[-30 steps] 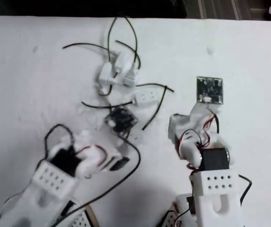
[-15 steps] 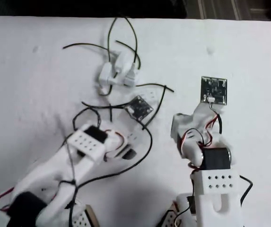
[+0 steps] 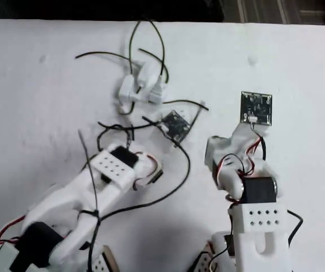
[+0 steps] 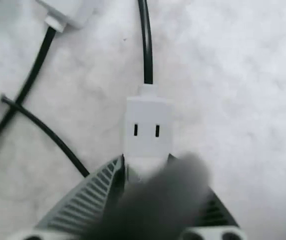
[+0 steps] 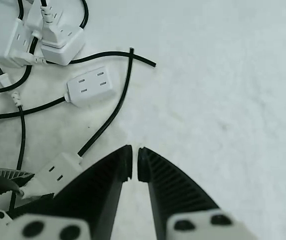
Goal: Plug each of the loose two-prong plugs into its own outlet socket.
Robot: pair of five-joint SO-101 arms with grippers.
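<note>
Fingers of the left gripper [image 4: 145, 162] clench a white plug with a dark cord, at one end of the white two-slot outlet socket [image 4: 147, 127]; the right gripper [image 5: 135, 162] hangs closed, empty.

Both arms, left [image 3: 71, 204] and right [image 3: 258, 238], are white printed shells with black servo blocks, loose red and black wiring, and a wrist plate drilled with rows of holes. Each wrist carries a small dark square circuit board [image 3: 256, 107]. The left hand [image 4: 145, 161] and right hand [image 5: 134, 152] have dark grey ribbed fingers [image 5: 167, 185] on white bases.
</note>
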